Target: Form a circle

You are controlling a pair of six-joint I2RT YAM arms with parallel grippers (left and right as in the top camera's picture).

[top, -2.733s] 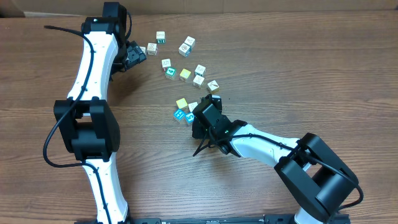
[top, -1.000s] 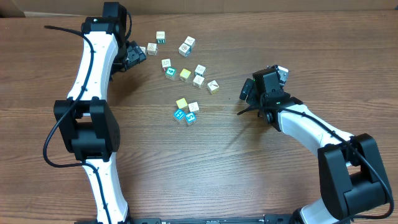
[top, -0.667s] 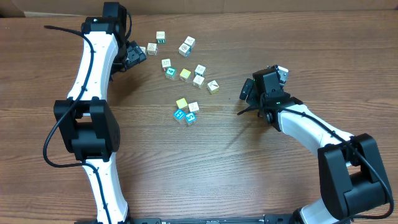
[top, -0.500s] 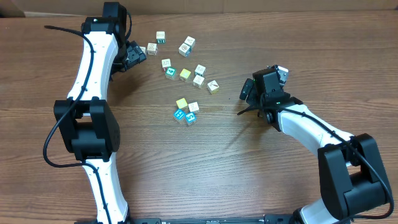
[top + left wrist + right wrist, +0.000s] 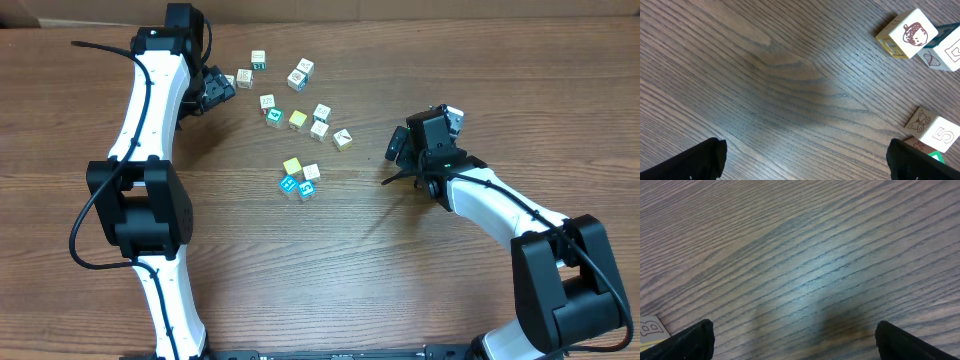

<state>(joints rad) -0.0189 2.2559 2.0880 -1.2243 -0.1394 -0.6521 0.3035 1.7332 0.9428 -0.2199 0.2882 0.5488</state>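
Observation:
No circle shows; its pieces are several tiny cubes scattered loosely. White cubes (image 5: 300, 72) lie at the back, a yellow cube (image 5: 297, 119) in the middle, and blue cubes (image 5: 297, 186) nearer the front. My right gripper (image 5: 400, 160) is open over bare wood (image 5: 795, 340); a "B" cube (image 5: 651, 329) peeks in by its left finger. My left gripper (image 5: 215, 90) hovers open at the cluster's left edge (image 5: 805, 160), holding nothing. An acorn cube (image 5: 907, 32) and a "5" cube (image 5: 932, 131) lie to its right.
The wooden table (image 5: 330, 280) carries both arms. The left arm (image 5: 150, 120) runs along the left side and the right arm (image 5: 500, 215) reaches in from the lower right. A cardboard edge (image 5: 20, 12) shows at the back left corner.
My right arm has swung from beside the blue cubes out to the right. Over the last second nothing moved.

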